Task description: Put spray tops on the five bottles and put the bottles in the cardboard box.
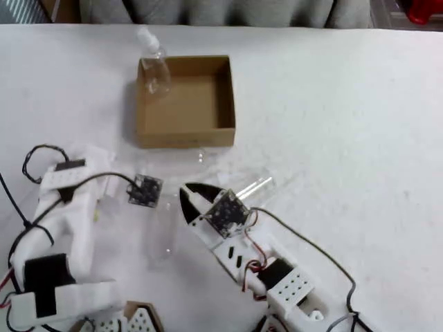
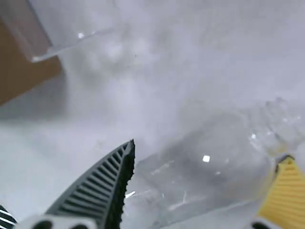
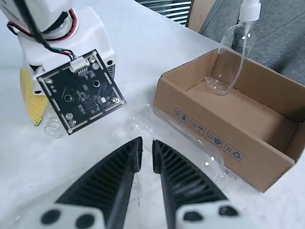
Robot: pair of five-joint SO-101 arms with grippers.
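Near me in the high view, bottom centre: right gripper point(image 3: 147, 155), jaws almost shut with just a slit between them, holding nothing. Left of it, left gripper point(image 2: 209, 150) is open over a clear bottle point(image 2: 200, 186) lying on the table point(image 1: 346, 104). Farther, top centre: cardboard box point(image 3: 190, 102) with blue handling pictograms point(image 3: 205, 133) on its side. One spray-topped bottle point(image 3: 233, 52) stands upright in its upper-left corner.

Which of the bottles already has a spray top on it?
The bottle standing in the cardboard box's corner: it carries a white spray top. The bottles lying on the table before the box have bare necks.
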